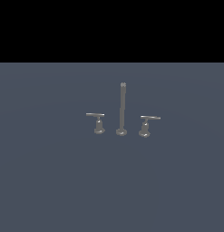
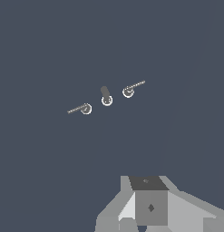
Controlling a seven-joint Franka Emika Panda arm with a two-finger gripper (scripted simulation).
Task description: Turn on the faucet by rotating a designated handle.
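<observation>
The faucet stands on a dark grey surface in the middle of the exterior view. Its tall thin spout rod [image 1: 122, 108] rises from a round base. A T-shaped lever handle [image 1: 147, 124] stands at the spout's right and looks marginally larger. Its twin lever [image 1: 98, 123] stands at the left. The wrist view looks down on the spout [image 2: 106, 96] and both levers [image 2: 80, 109] [image 2: 132, 88] from well above; I cannot tell which lever is which there. Only part of my gripper [image 2: 149, 207] shows, far from the faucet, and its fingertips are hidden. The arm is out of the exterior view.
The flat dark grey surface [image 1: 50, 181] spreads around the faucet on all sides. A black band fills the top of the exterior view.
</observation>
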